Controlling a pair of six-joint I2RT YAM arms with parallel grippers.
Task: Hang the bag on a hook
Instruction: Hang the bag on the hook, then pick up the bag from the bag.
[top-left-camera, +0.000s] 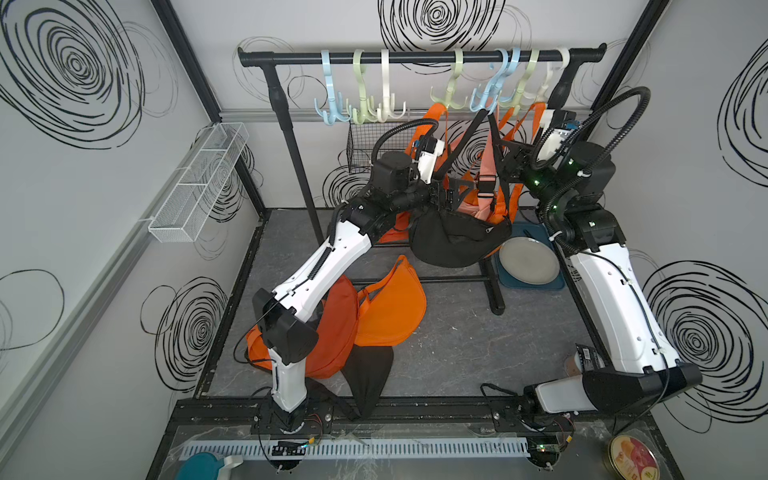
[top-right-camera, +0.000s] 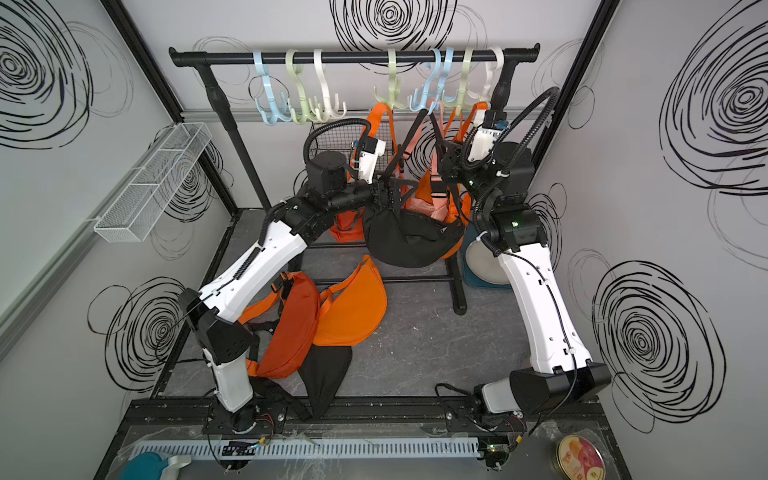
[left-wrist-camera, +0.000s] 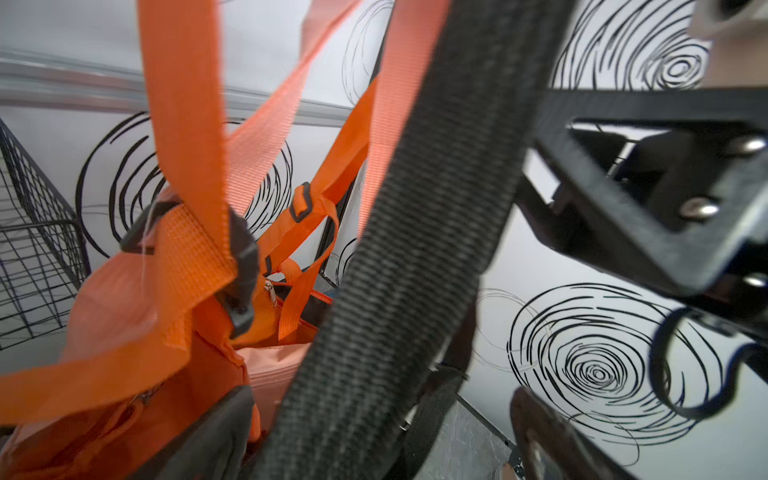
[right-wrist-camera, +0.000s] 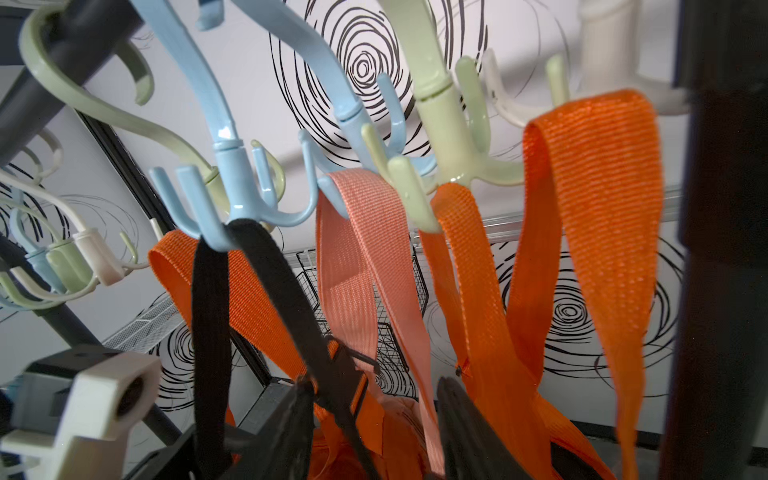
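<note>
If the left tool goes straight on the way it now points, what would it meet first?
Probably the black strap, which crosses close before the left tool; the orange bags hang behind it, though depth is unclear.

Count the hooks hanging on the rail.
8: blue hook, green, white grouped left on the rail; one green mid-rail; two blue, green, white bunched right. None looks hidden.

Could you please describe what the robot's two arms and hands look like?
Both the left arm and right arm have white shells with black joints and thin black cables along them. A ribbed black hose runs to each wrist, and green lights glow on the right arm. The left hand and right hand are black angular frames.
</note>
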